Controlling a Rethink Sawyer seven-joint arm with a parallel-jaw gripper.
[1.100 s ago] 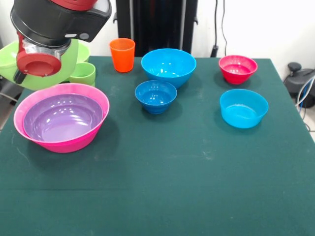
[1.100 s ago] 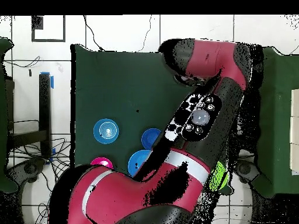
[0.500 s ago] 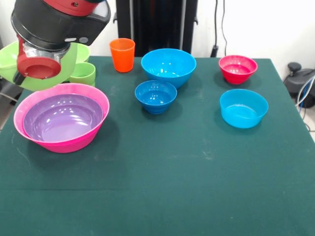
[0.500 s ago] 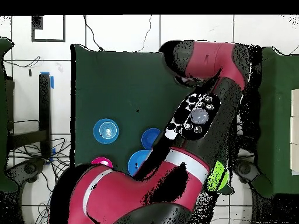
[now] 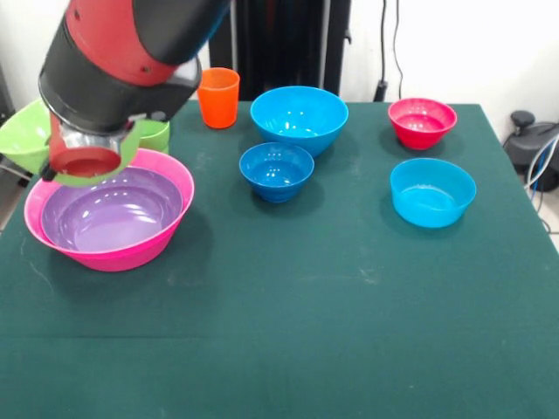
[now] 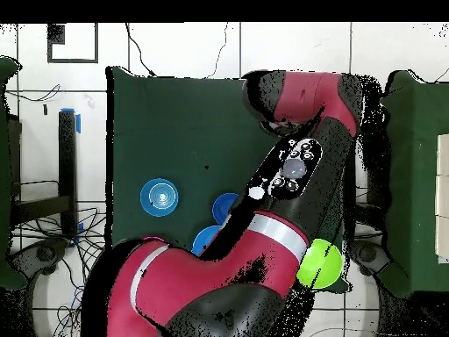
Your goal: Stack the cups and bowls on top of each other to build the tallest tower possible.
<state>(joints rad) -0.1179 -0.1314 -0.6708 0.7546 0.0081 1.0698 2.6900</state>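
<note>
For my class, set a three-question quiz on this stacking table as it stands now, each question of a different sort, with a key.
1. True or false: the purple bowl sits inside the pink bowl.
2. How many blue bowls stand on the table in the front view?
3. Which stands nearest the orange cup? A: the red bowl. B: the largest blue bowl. C: the pale blue bowl.

Key: 1 true. 2 three. 3 B.
</note>
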